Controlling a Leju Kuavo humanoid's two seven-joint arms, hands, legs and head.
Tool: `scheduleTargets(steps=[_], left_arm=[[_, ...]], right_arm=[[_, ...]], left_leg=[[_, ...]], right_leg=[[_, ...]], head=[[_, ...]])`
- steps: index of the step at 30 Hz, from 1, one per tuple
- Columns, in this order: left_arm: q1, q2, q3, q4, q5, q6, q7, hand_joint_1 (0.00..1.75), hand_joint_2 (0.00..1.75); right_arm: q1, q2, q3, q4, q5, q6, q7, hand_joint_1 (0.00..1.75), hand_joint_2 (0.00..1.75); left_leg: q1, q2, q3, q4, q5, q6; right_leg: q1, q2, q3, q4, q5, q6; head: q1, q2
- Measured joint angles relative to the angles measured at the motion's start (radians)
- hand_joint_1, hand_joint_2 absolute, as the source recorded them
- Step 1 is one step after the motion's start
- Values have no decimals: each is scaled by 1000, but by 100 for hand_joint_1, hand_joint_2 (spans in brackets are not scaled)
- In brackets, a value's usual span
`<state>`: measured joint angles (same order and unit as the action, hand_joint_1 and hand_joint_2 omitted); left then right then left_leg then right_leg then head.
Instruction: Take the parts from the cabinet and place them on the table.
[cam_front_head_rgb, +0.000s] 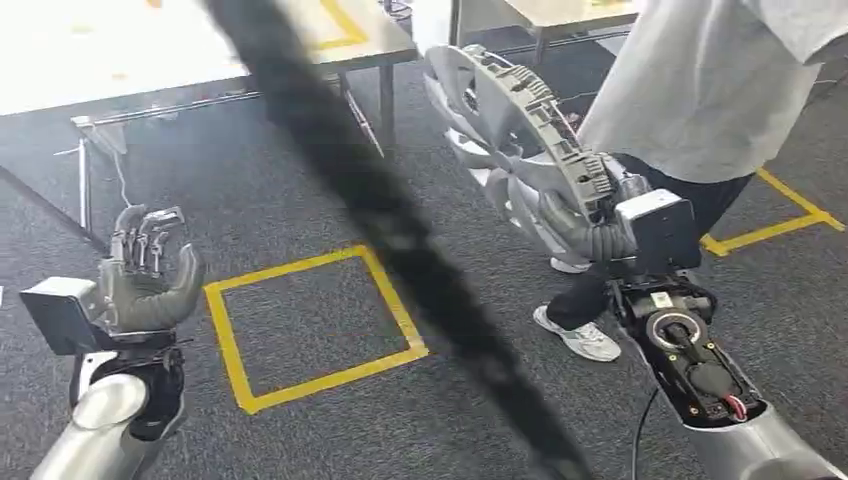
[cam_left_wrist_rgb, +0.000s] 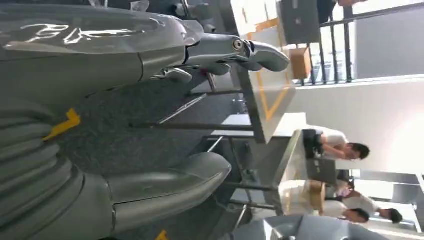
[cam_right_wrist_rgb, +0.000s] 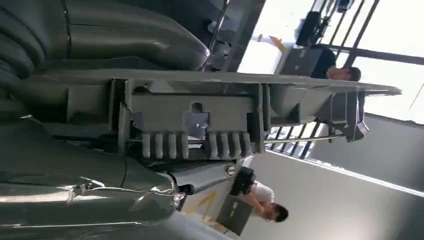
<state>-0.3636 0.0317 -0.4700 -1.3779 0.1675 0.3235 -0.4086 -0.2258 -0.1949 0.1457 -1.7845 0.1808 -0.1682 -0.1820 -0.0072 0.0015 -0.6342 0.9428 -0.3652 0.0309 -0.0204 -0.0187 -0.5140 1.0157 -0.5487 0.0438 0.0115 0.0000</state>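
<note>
One grey ribbed plastic part (cam_front_head_rgb: 520, 130) stands upright in the right hand (cam_front_head_rgb: 585, 225), thumb and fingers clamped on its lower rim. The left hand (cam_front_head_rgb: 145, 275) hangs open, holding nothing. The white table (cam_front_head_rgb: 190, 40) lies ahead, beyond the carpet. Best to keep the grip firm, steer wide of the person (cam_front_head_rgb: 700, 90) just beside the part, and lower it well inside the table's near edge.

No text, label or number seems readable in any view.

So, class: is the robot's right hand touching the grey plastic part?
Touching. The head view shows the right hand gripping the grey plastic part by its lower edge, fingers wrapped around it.
</note>
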Motion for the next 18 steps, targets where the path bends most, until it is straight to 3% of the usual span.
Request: scheduleTargets(steps=[2,3,4,5,8,9,10,12,13,14,15,16,18], left_arm=[[1,-1,0,1,0,0,0,0,175],[6,-1,0,2,0,0,0,0,175],[9,-1,0,2,0,0,0,0,175],[12,-1,0,3,0,0,0,0,175],[10,-2,0,3,0,0,1,0,175],[11,-2,0,3,0,0,1,0,175],[7,-2,0,4,0,0,3,0,175],[10,-2,0,3,-1,0,3,0,175],[10,-2,0,3,-1,0,3,0,175],[10,-2,0,2,-1,0,3,0,175],[5,-2,0,2,-2,1,2,0,175],[0,-2,0,2,-3,1,2,0,175],[6,-2,0,2,-2,1,2,0,175]], right_arm=[[-3,0,0,0,0,0,-2,175,175],[-1,0,0,0,0,0,-2,175,175],[2,0,0,2,0,0,-2,175,175],[6,0,0,2,0,0,0,175,175],[5,0,0,1,0,0,0,175,175],[5,1,1,3,0,0,0,175,175],[4,1,0,-1,0,0,-2,175,175],[3,1,1,-1,0,0,-2,175,175],[4,1,1,-1,0,0,-1,175,175],[4,2,1,-1,0,0,0,175,175],[5,2,1,-1,0,0,0,175,175],[3,2,0,-1,0,0,-1,175,175],[3,2,0,-1,0,0,-2,175,175]], left_leg=[[-1,-10,12,0,-9,8],[-2,-15,19,0,-16,9],[-3,-23,27,1,-23,9],[-3,-30,37,3,-30,8],[-2,-47,70,15,-59,2],[-6,-50,72,14,-65,-3],[-4,-58,65,25,-66,-6],[-1,-59,53,22,-63,-13],[-5,-62,55,21,-65,-18],[-9,-56,54,30,-75,-25],[-11,-36,38,67,-86,-35],[-4,-25,-5,139,-110,-41],[6,-15,-112,303,-155,-48]], right_leg=[[2,13,-83,161,-60,-2],[3,16,-129,235,-75,0],[3,17,-162,272,-64,1],[3,17,-169,255,-28,3],[-2,25,-106,22,148,2],[-1,44,-95,19,135,-1],[2,43,-73,-7,132,-5],[10,40,-66,-24,109,-18],[0,38,-62,-31,108,-21],[-9,34,-50,-41,107,-26],[-9,31,-41,-45,105,-30],[-8,25,-37,-46,101,-36],[-7,18,-31,-46,93,-41]], head=[[15,0],[21,0],[24,0],[25,0],[40,0],[38,0],[33,0],[40,0],[40,0],[43,0],[32,0],[18,0],[11,0]])
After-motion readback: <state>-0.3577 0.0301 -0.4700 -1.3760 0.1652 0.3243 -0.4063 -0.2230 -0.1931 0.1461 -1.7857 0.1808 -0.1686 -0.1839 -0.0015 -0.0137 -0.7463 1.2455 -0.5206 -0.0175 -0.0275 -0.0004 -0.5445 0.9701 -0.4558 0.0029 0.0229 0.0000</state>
